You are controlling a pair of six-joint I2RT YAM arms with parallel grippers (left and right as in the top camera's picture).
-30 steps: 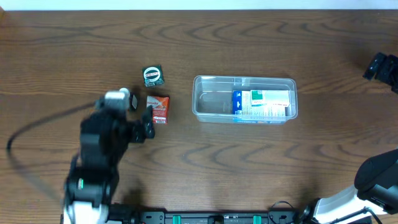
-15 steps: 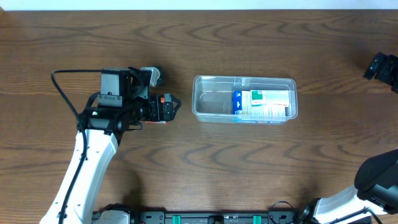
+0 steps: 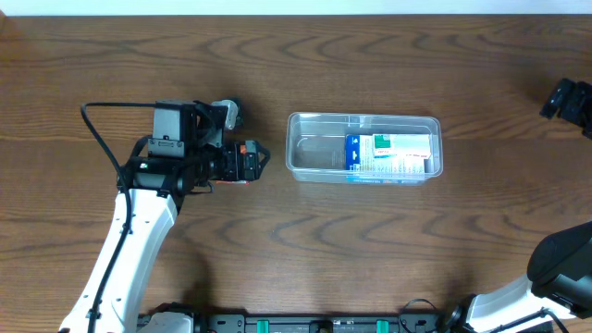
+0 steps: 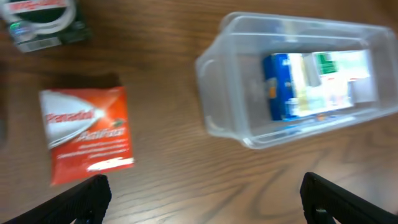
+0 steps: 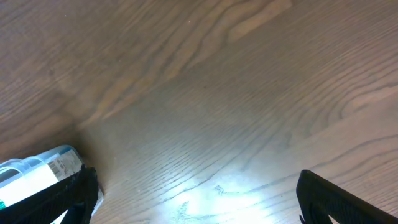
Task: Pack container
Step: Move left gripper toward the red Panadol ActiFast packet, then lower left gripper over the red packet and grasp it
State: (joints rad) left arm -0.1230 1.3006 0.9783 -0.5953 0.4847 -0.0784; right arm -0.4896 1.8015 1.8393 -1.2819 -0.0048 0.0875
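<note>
The clear container (image 3: 314, 153) lies at the table's middle and holds a blue and white box (image 3: 388, 154). It also shows in the left wrist view (image 4: 227, 93) with the box (image 4: 317, 84) inside. A red packet (image 4: 87, 134) lies flat on the table to its left. In the overhead view the packet (image 3: 242, 150) is mostly hidden under my left gripper (image 3: 252, 162). The left gripper (image 4: 202, 205) is open, hovering above the table, empty. My right gripper (image 5: 208, 199) is open and empty over bare wood at the far right (image 3: 566, 97).
A small green and white square pack (image 4: 43, 22) lies behind the red packet; the left arm partly hides it in the overhead view (image 3: 229, 111). One container corner (image 5: 31, 177) shows at the right wrist view's lower left.
The left arm has swung down and to the right, from beside the red packet to over it. In the last half second it barely moved. The right arm is still.
</note>
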